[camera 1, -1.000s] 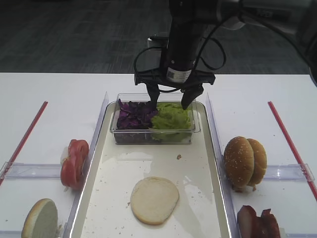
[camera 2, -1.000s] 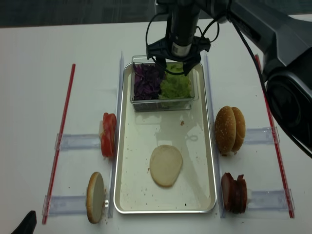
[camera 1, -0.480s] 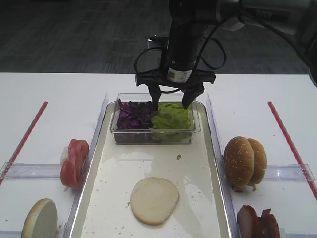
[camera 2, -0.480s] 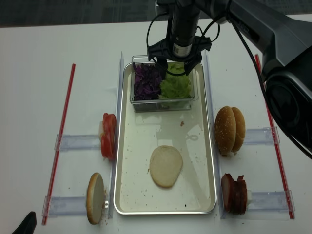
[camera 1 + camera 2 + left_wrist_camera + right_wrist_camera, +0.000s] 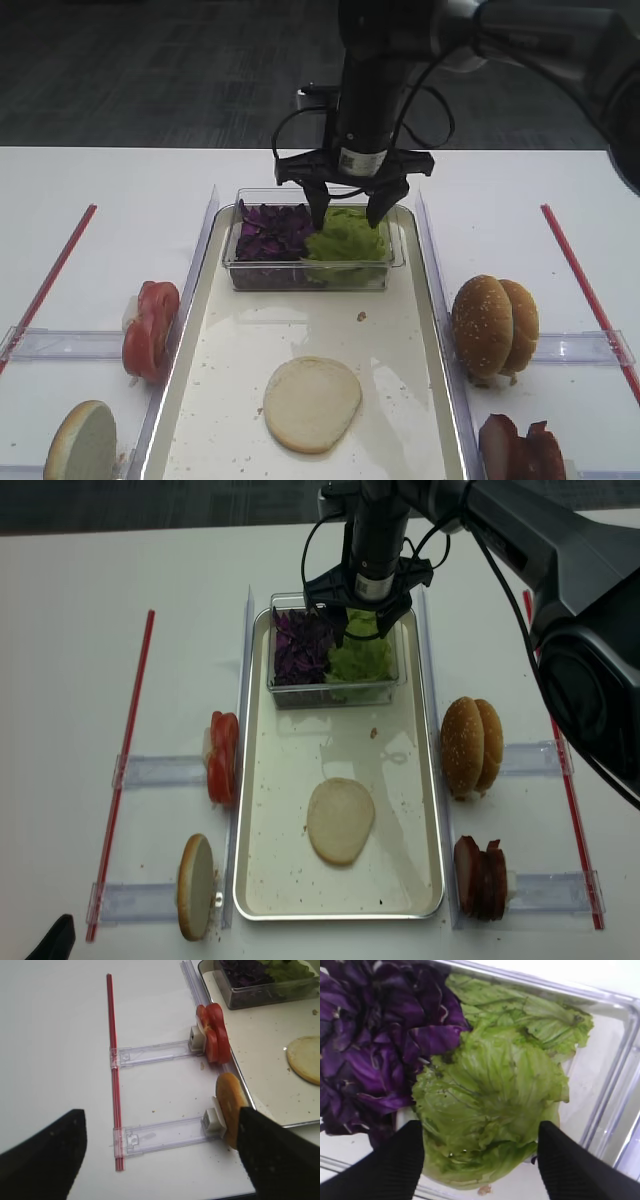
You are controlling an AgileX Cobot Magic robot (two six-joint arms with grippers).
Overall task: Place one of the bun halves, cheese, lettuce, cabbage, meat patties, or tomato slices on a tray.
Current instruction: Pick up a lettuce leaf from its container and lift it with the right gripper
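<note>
Over the clear box (image 5: 312, 262) on the tray (image 5: 410, 400), the right hand (image 5: 348, 212) stood wide, fingers (image 5: 400, 1165) straddling the lettuce (image 5: 492, 1110); left hand (image 5: 150, 1155) wide.

- Lettuce (image 5: 492, 1105): bright light green, crinkled, veined.
- Cabbage (image 5: 367, 1050): dark purple.
- Tray (image 5: 400, 390): cream-white, shiny rim, brown specks.
- Tomato slices (image 5: 150, 328): bright red.
- Bun halves (image 5: 493, 325): brown, sesame-seeded.
- Meat patties (image 5: 522, 448): reddish-brown.
- Worktop (image 5: 110, 230): white, red strips.

Two high cameras overlook the tray (image 5: 420, 330); the right wrist camera peers closely down at the lettuce (image 5: 492, 1105), the left wrist camera sideways across the tray's left side.
</note>
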